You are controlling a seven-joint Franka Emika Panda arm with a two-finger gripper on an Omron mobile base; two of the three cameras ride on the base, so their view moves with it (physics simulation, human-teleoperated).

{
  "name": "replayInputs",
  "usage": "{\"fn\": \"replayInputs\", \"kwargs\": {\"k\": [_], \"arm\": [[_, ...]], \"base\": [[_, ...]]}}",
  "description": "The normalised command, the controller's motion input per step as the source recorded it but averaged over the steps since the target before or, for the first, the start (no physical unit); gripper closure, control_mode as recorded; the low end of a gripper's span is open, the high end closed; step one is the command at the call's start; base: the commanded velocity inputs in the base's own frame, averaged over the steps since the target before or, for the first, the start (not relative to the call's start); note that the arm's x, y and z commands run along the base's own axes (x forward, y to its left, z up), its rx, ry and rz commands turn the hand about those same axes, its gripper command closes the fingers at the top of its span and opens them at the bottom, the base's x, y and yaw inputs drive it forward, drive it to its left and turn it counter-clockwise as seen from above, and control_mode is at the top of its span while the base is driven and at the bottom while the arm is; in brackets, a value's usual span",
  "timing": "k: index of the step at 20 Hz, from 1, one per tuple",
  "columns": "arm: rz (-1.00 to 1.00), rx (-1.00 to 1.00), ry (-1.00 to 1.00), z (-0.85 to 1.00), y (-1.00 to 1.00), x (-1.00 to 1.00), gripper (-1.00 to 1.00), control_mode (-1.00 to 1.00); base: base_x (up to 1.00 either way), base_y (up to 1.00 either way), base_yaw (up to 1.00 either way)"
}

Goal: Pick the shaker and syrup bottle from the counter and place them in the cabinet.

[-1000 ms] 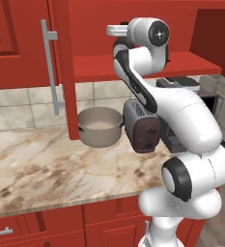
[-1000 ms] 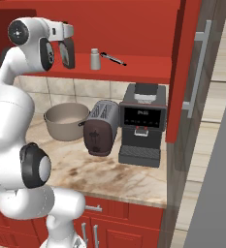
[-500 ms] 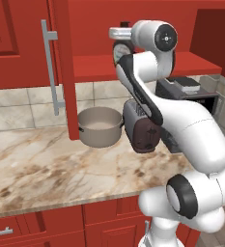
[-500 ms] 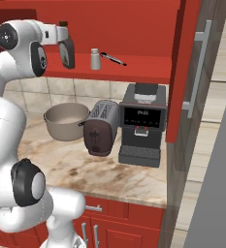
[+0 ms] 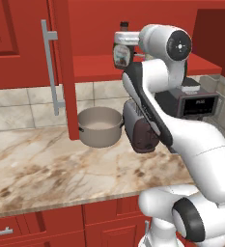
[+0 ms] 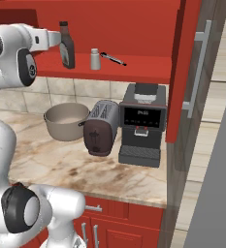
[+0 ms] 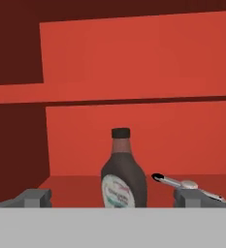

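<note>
Syrup bottle (image 6: 67, 46) upright on cabinet (image 6: 134, 68) shelf, left of shaker (image 6: 95, 59). Fingers (image 7: 189, 196) spread open either side, seemingly clear of it.

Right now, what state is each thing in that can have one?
syrup bottle: upright on the cabinet shelf, not gripped
shaker: upright on the same shelf
cabinet: door open
claw: open, its tips either side of the bottle
pot: on the counter, lidless
</note>
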Motion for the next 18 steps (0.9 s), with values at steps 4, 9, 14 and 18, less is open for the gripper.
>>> {"fn": "replayInputs", "kwargs": {"k": [4, 9, 14, 18], "arm": [[0.0, 0.0, -0.05, 0.0, -0.18, -0.66, -1.0, -1.0], [-0.01, -0.01, -0.07, 0.0, -0.18, -0.68, -1.0, -1.0], [-0.04, -0.02, -0.08, -0.02, -0.05, -0.7, -1.0, -1.0], [-0.05, -0.02, -0.1, -0.04, 0.0, -0.71, -1.0, -1.0]], "base": [[0.0, 0.0, 0.0], [0.0, 0.0, 0.0], [0.0, 0.0, 0.0], [0.0, 0.0, 0.0]]}}
